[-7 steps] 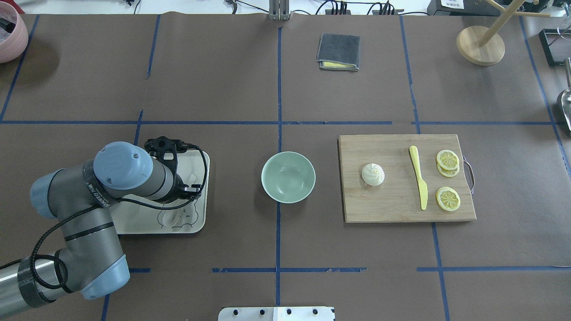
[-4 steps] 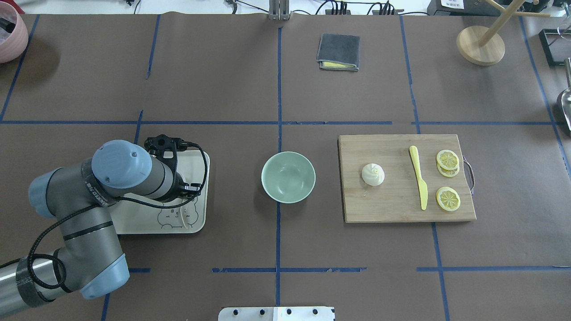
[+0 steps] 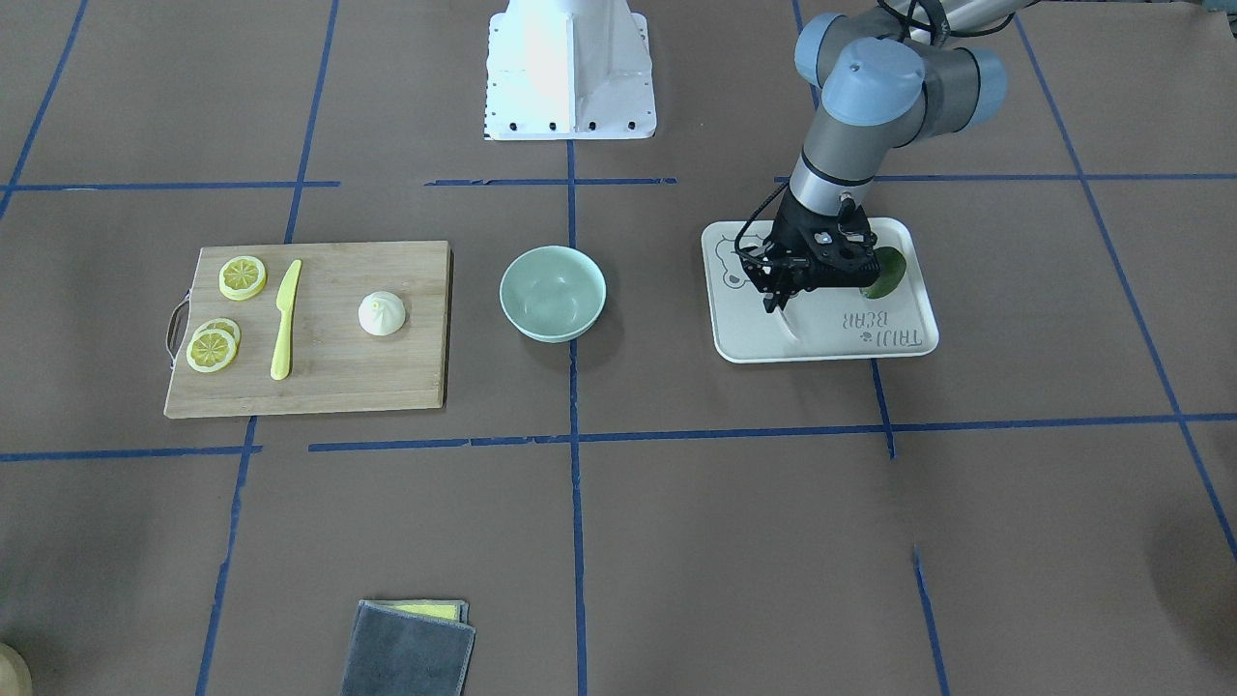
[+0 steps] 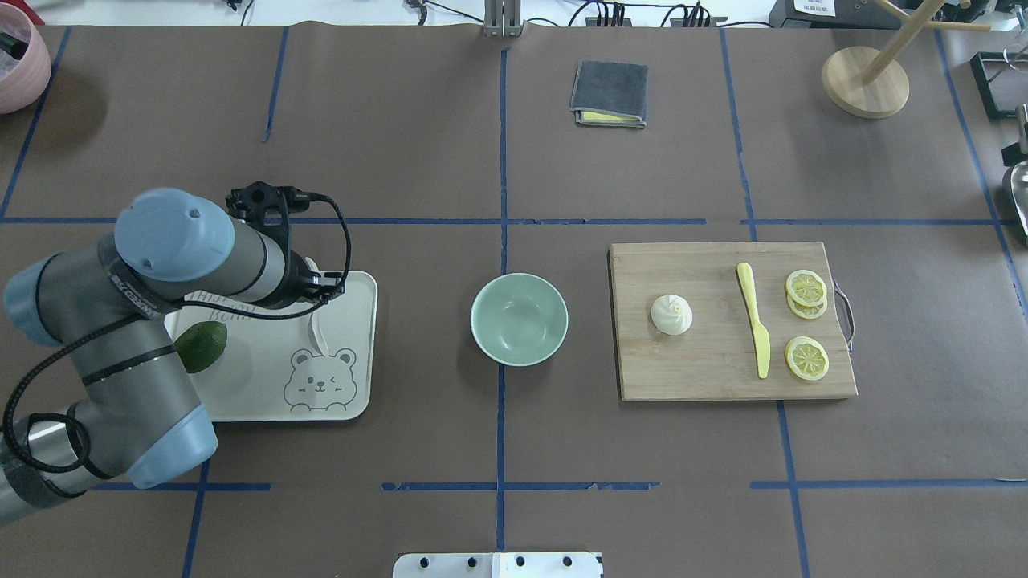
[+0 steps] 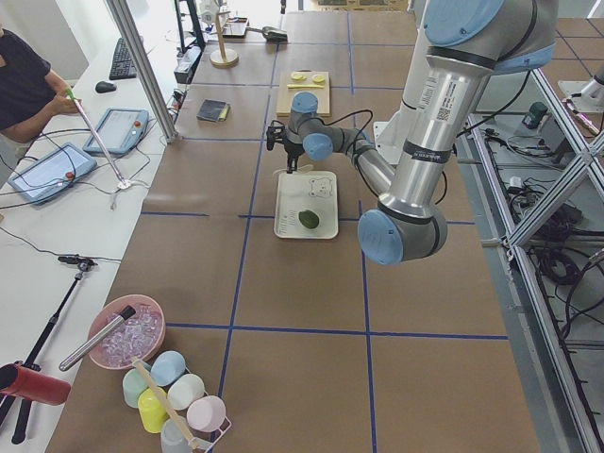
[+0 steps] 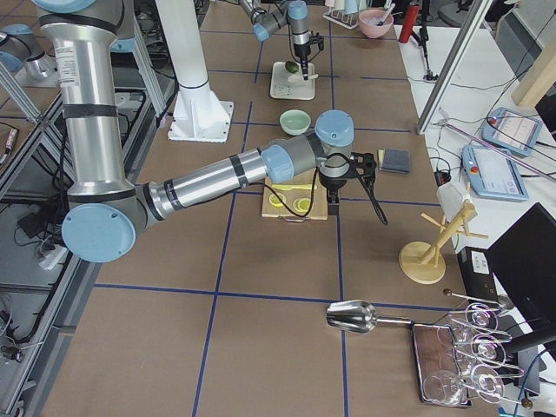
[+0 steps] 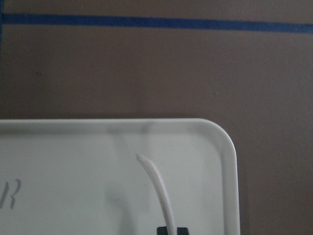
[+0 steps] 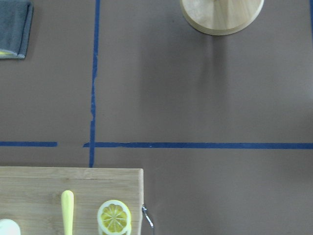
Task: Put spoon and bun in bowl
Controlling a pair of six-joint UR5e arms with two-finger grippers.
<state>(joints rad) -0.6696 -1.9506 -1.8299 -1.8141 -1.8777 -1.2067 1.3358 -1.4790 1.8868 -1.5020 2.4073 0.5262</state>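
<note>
My left gripper (image 3: 778, 293) is shut on the pale spoon (image 3: 790, 324), which hangs tilted just above the white bear tray (image 3: 821, 353). In the overhead view the spoon (image 4: 316, 331) shows under the gripper (image 4: 309, 299). In the left wrist view it (image 7: 159, 188) is edge-on over the tray corner. The mint-green bowl (image 4: 519, 319) stands empty at the table's middle. The white bun (image 4: 671, 314) sits on the cutting board (image 4: 707, 373). My right gripper (image 6: 347, 169) hovers high over the board's far right end; I cannot tell whether it is open or shut.
A green avocado (image 4: 201, 347) lies on the tray. A yellow knife (image 4: 755, 321) and lemon slices (image 4: 805, 357) lie on the board. A grey cloth (image 4: 609, 94), a wooden stand (image 4: 865, 80) and a pink bowl (image 4: 16, 60) stand at the far edge.
My left arm has pulled back and to the left and risen, taking the spoon up off the tray. The avocado and the bear drawing are now uncovered.
</note>
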